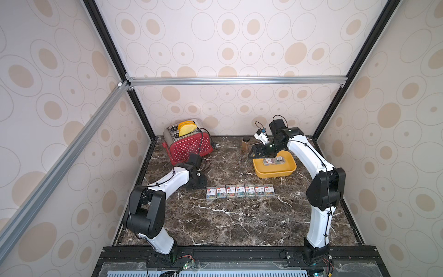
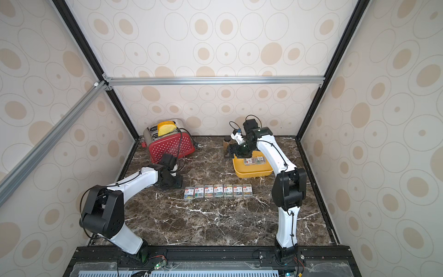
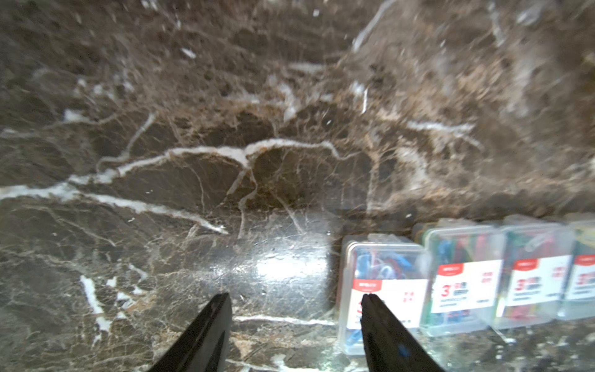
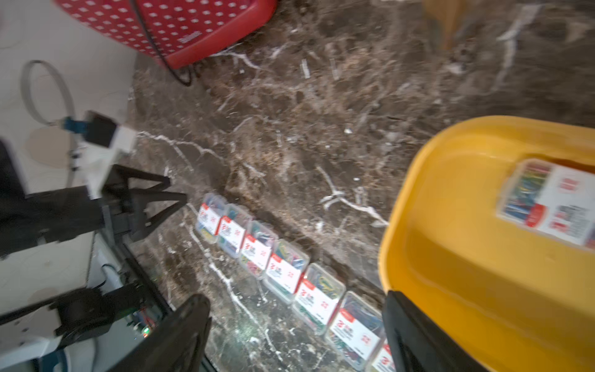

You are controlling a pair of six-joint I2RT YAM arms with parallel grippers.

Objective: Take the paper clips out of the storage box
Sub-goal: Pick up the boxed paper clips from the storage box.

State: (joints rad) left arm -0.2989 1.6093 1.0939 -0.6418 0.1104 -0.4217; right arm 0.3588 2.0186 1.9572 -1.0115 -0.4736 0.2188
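Both top views bright, even, sharp: light seems overhead, shadows soft. Left wrist view: white glare patch on marble tabletop, far part smeared. Right wrist view motion-blurred — storage box soft, w/ stretched edges.

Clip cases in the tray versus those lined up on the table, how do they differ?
Seven table cases sit in a row on the table; only two tray cases show, inside the tray. The open left gripper is by the row's end; the open right gripper hangs at the tray's edge. All are clear with red-and-white labels.
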